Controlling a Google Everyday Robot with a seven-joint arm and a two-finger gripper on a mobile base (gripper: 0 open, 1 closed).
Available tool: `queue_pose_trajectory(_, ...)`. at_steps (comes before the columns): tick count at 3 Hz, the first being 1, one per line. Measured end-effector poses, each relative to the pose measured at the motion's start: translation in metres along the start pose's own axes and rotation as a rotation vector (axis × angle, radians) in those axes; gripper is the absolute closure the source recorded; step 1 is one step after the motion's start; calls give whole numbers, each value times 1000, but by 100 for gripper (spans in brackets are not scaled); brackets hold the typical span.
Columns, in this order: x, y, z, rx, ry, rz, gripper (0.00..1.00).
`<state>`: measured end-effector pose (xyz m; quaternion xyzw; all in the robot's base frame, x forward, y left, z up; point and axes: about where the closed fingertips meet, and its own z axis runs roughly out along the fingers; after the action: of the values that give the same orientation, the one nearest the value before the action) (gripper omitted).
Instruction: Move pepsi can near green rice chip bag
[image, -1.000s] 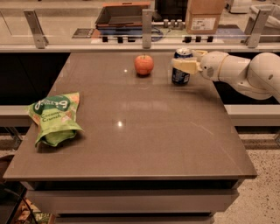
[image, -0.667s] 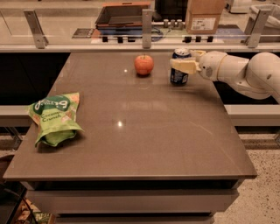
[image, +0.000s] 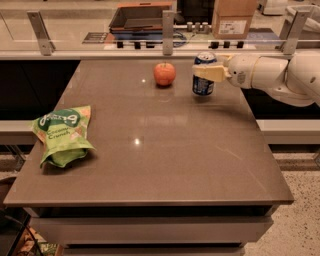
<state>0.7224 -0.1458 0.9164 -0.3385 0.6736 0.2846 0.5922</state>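
Observation:
The pepsi can, dark blue with a silver top, is held just above the far right of the brown table, just right of a red-orange apple. My gripper reaches in from the right on a white arm and is shut on the can's upper part, with one cream finger across its front. The green rice chip bag lies at the table's left edge, far from the can.
A rail with metal posts runs behind the table's far edge. Beyond it are a dark tray and a cardboard box. The table's right edge is close to the can.
The gripper and the can have shifted slightly to the left. The apple and the bag have not moved.

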Motion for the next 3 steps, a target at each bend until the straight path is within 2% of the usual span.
queue_pose_trajectory(1,-13,29,-4,-53,-6,-17,100)
queue_pose_trajectory(2,-22,68,-5,-90,-23,-39,100)
queue_pose_trajectory(3,-24,116,3,-126,-42,-64,100)
